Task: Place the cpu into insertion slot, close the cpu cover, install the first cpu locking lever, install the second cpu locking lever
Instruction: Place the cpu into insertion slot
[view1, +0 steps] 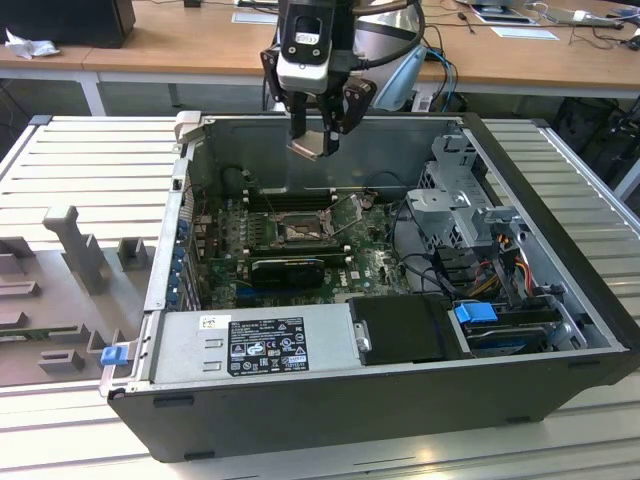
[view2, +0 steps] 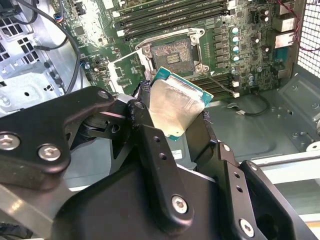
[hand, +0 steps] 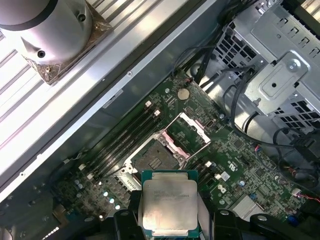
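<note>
Between the jaws, the cpu (view2: 175, 107) sits clamped

Free room above insertion slot (hand: 152, 156); cpu cover (hand: 186, 131) open beside

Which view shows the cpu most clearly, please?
The first wrist view: the cpu faces the camera squarely. The second wrist view shows it tilted, edges behind the pincer; the exterior view shows it slanted over the case.
</note>
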